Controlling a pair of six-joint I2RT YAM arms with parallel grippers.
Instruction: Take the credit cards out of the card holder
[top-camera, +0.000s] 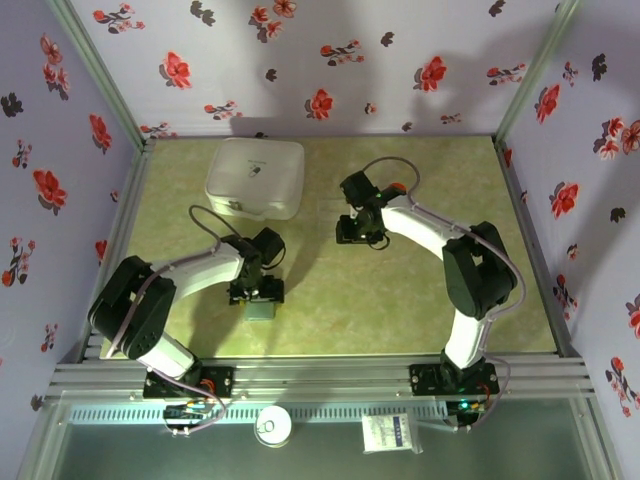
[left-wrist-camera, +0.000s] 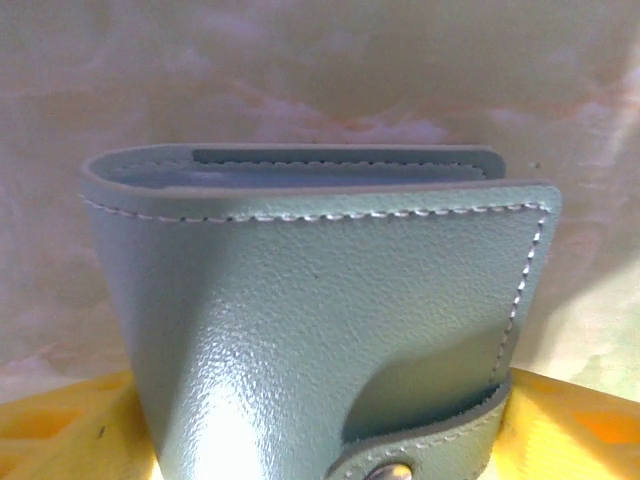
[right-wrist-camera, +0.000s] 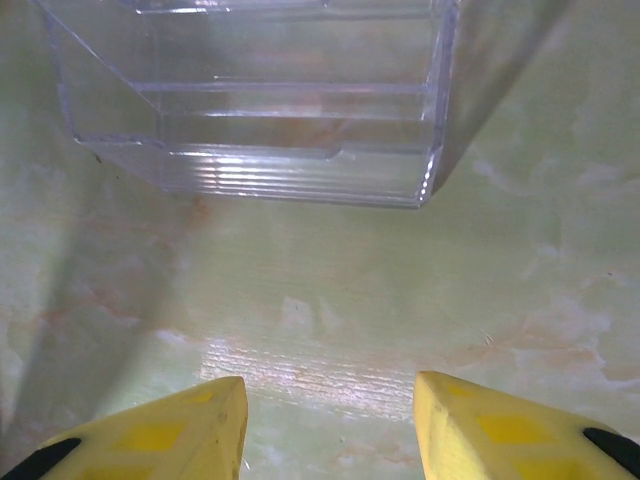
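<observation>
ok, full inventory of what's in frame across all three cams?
card holder: one, grey-blue, folded shut, front left of the table, between the left fingers
clear tray: one, transparent, on the table just ahead of the right fingers
white box: one, white, lid down, back left of the table
table: one, pale green, marbled
walls: lilac with red and dark flowers, on three sides
round white item: one, white, ledge below the front rail; too small to identify
white packet: one, white, same ledge, further right
left gripper: one, yellow fingers either side of the card holder; contact unclear
right gripper: one, yellow fingers, open over bare table
</observation>
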